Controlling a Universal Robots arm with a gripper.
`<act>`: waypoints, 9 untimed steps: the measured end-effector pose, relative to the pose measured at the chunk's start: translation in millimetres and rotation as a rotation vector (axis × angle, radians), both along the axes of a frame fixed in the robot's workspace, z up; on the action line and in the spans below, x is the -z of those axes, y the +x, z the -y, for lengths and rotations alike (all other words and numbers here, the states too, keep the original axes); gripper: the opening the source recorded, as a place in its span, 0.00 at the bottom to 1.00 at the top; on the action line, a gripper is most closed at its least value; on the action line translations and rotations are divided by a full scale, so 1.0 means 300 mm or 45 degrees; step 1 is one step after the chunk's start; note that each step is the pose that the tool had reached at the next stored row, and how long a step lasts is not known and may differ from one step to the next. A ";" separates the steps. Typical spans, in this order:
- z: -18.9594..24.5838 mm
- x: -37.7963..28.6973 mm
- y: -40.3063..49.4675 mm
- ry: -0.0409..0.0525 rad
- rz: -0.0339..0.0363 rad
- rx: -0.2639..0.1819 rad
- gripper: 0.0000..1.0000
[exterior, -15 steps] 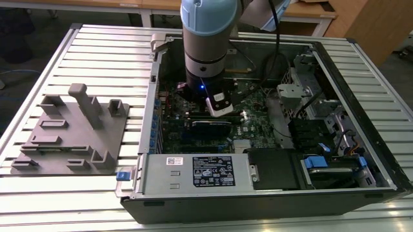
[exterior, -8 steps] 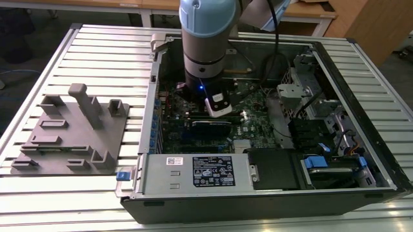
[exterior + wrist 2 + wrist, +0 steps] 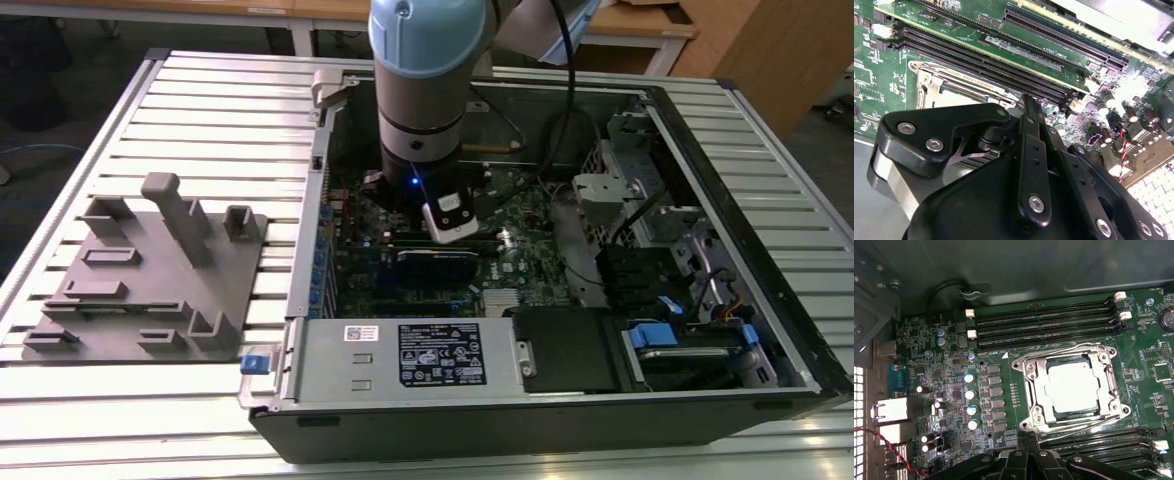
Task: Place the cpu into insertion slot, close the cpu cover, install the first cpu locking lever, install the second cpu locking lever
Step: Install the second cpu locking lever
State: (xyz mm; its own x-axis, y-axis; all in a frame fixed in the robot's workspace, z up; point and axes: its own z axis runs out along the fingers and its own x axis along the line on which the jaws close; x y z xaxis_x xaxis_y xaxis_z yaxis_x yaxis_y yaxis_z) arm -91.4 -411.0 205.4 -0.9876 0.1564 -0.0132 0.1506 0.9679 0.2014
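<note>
In the first wrist view the cpu [image 3: 1074, 387] lies flat in the insertion slot [image 3: 1054, 415], silvery top up. The cpu cover [image 3: 1030, 390] lies down over it and frames it. One thin wire locking lever [image 3: 1074, 348] runs low along the side next to the memory slots. A second lever [image 3: 1081, 428] runs along the opposite side. My gripper [image 3: 1028, 439] is shut and hovers just beside that second side, holding nothing. In the second wrist view the gripper [image 3: 1026, 102] partly hides the cover [image 3: 929, 80] and the cpu [image 3: 961, 97]. In the exterior view the gripper [image 3: 434, 238] is low inside the open computer case [image 3: 747, 250].
Long black memory slots [image 3: 1044, 325] flank the socket on two sides. Upright capacitors [image 3: 970, 395] stand nearby. Case walls, cables [image 3: 567, 130] and a drive cage [image 3: 614, 200] surround the arm. A power supply [image 3: 400, 355] sits at the case front. A grey fixture [image 3: 154, 270] lies on the table [image 3: 134, 420] at the exterior view's left.
</note>
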 end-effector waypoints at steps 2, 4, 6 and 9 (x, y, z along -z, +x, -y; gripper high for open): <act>0.000 0.000 0.000 0.001 0.0000 0.000 0.10; 0.000 0.000 -0.001 0.007 0.0000 0.000 0.10; 0.001 0.001 -0.002 0.014 -0.0001 0.000 0.10; 0.001 0.001 -0.003 0.016 -0.0001 0.000 0.10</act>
